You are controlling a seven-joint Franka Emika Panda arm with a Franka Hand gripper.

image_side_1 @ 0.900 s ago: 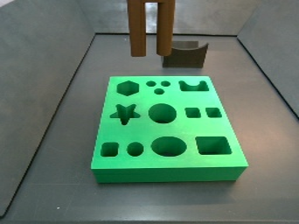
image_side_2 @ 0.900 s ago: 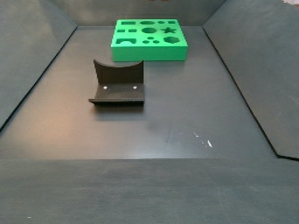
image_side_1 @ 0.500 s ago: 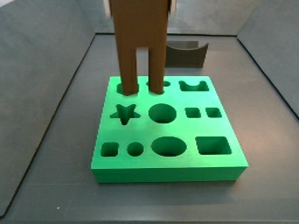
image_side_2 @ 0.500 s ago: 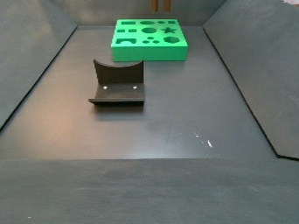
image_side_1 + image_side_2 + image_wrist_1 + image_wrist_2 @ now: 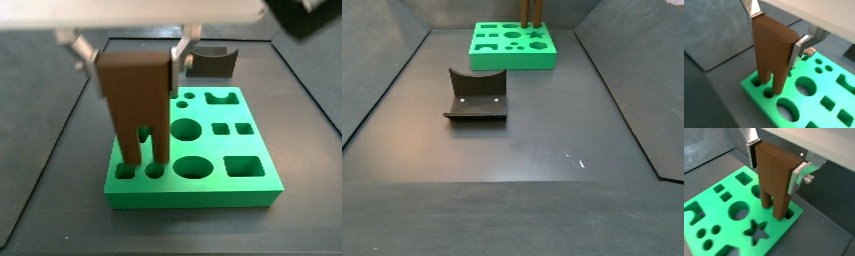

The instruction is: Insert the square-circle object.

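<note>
Tool [image 5: 777, 34]: above the green board [image 5: 254, 182], plates clamped on the brown block's upper end.
Block [image 5: 135, 95]: upright, both prongs down at two holes along the board's edge.
Fixture [image 5: 476, 96]: on the table [image 5: 543, 180], well apart from the board.

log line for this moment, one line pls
gripper: shut on square-circle object | object: upright, prongs down above holes at green board corner | fixture: on floor, apart from board
</note>
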